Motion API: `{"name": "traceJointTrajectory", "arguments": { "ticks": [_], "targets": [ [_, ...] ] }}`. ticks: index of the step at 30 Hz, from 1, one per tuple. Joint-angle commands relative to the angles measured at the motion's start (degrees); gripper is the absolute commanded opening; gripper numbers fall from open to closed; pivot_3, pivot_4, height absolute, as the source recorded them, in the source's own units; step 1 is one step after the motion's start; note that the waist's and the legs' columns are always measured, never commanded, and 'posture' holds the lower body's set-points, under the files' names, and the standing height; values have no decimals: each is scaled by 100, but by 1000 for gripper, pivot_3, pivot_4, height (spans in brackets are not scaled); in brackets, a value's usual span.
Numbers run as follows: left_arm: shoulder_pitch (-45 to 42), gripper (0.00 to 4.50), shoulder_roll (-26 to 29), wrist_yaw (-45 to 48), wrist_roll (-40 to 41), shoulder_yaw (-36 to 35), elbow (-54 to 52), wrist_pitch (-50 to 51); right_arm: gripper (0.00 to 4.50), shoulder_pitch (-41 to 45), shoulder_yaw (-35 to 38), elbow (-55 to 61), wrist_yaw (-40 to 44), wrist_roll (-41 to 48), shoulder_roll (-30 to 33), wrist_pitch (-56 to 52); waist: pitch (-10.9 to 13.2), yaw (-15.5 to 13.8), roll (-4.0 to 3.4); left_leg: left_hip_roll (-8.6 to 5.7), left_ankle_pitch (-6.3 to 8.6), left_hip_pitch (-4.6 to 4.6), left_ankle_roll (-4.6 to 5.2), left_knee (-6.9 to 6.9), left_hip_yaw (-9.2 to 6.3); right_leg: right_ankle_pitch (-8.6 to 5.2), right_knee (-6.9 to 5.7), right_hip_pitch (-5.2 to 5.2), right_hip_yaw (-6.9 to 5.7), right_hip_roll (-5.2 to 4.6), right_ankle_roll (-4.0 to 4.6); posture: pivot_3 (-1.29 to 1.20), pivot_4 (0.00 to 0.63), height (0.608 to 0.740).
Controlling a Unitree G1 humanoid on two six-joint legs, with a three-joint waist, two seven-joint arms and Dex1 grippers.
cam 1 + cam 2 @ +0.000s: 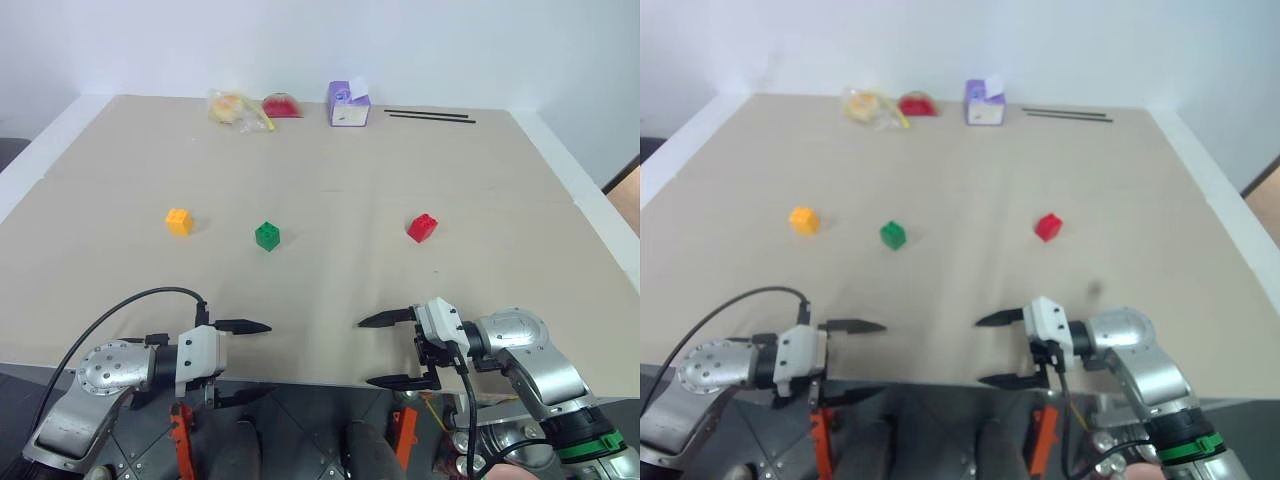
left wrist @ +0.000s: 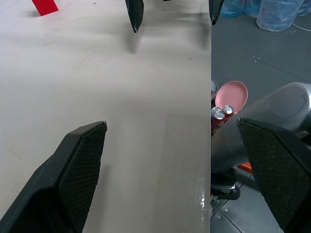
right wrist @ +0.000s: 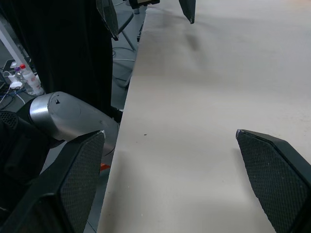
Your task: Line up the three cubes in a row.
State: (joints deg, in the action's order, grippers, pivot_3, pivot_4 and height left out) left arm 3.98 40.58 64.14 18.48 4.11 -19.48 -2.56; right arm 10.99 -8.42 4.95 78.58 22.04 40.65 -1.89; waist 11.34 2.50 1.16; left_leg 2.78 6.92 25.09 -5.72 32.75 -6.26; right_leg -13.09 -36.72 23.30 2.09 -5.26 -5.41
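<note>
Three small studded brick cubes rest on the table [image 1: 120,160], spread across its middle and well apart from one another. The yellow cube [image 1: 179,221] lies farthest to the robot's left. The green cube [image 1: 267,236] lies to its right and slightly nearer the robot. The red cube [image 1: 422,228] lies farthest right, turned at an angle to the table edge; a wide gap separates it from the green cube. The three form a loose, uneven line. No cube touches another.

At the far edge stand a purple-and-white box [image 1: 348,104], a clear bag [image 1: 236,108] with yellowish contents, a red item [image 1: 282,105] just beside the bag, and two thin black rods [image 1: 430,116].

The left gripper [image 1: 243,362] hovers at the near table edge, pointing toward the right gripper. Its fingers are spread wide: one over the tabletop, one past the edge. It holds and touches nothing.

The right gripper [image 1: 392,350] faces it from the opposite side, also at the near edge. Its fingers are likewise spread wide and empty. Both grippers stand well apart from all three cubes.
</note>
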Motion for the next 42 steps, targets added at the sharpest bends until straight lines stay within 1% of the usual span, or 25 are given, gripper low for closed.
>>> {"name": "traceJointTrajectory", "arguments": {
  "ticks": [1, 23, 26, 29, 31, 33, 35, 38, 42],
  "targets": [
    [16, 4449, 16, -3, 41, -21, -133, -107, 4500, -27, 59, 155, 58, 31, 81, 20, 0, 0, 0, 0, 0, 0, 0, 0, 0, 0, 0, 0, 0, 0, 0, 0, 150, 740],
    [-56, 4449, 5, 38, 206, -36, -161, 16, 4500, -83, 91, 213, -8, 62, 111, -89, 0, 0, 0, 0, -1, -1, 1, 5, 0, 1, -5, -2, 0, 0, 1, 0, 150, 740],
    [-587, 4449, -320, -538, 509, -134, -182, 751, 4500, 319, 464, 198, -691, 556, -103, -1035, 1, 0, 0, 0, -2, -1, 2, 14, 0, 1, -12, -4, 0, 0, 2, 0, 150, 740],
    [-1366, 4449, -859, -1399, 761, -220, -154, 1562, 4500, 955, 873, -93, -1742, 852, -479, -1980, 0, 0, 0, 0, -3, 0, 5, 52, 0, 5, -31, -10, 0, 0, 0, 0, 150, 740],
    [-1852, 4449, -1270, -1940, 823, -206, -84, 1961, 4500, 1279, 1116, -324, -2393, 804, -721, -2243, -1, 0, 2, 0, -6, 1, 9, 68, 0, 8, -31, -18, 0, 1, -1, 0, 150, 740],
    [-2189, 4449, -1691, -2375, 726, -94, 21, 2146, 4500, 1527, 1312, -541, -2882, 706, -839, -2456, -2, -3, 4, -3, -9, 1, 14, 79, 0, 9, -30, -31, 0, 1, -4, 0, 150, 740],
    [-2348, 4449, -1946, -2614, 589, 2, 91, 2206, 4500, 1694, 1407, -665, -3161, 649, -841, -2663, -2, -6, 3, -6, -11, 2, 17, 80, 0, 11, -30, -40, 3, 1, -8, 0, 150, 740],
    [-2467, 4449, -2289, -2750, 672, 135, 116, 2329, 4500, 1958, 1534, -869, -3350, 558, -681, -2760, -1, -4, 2, -8, -10, 6, 18, 68, 0, 8, -31, -34, 7, 3, -20, 0, 150, 740],
    [-2514, 4449, -2360, -2525, 521, 555, 185, 2372, 4500, 2455, 1595, -1428, -3394, 297, -309, -2778, 0, -1, 0, -9, -7, 8, 22, 56, 0, -1, -31, -30, 9, 5, -31, 0, 150, 740]
  ]
}}
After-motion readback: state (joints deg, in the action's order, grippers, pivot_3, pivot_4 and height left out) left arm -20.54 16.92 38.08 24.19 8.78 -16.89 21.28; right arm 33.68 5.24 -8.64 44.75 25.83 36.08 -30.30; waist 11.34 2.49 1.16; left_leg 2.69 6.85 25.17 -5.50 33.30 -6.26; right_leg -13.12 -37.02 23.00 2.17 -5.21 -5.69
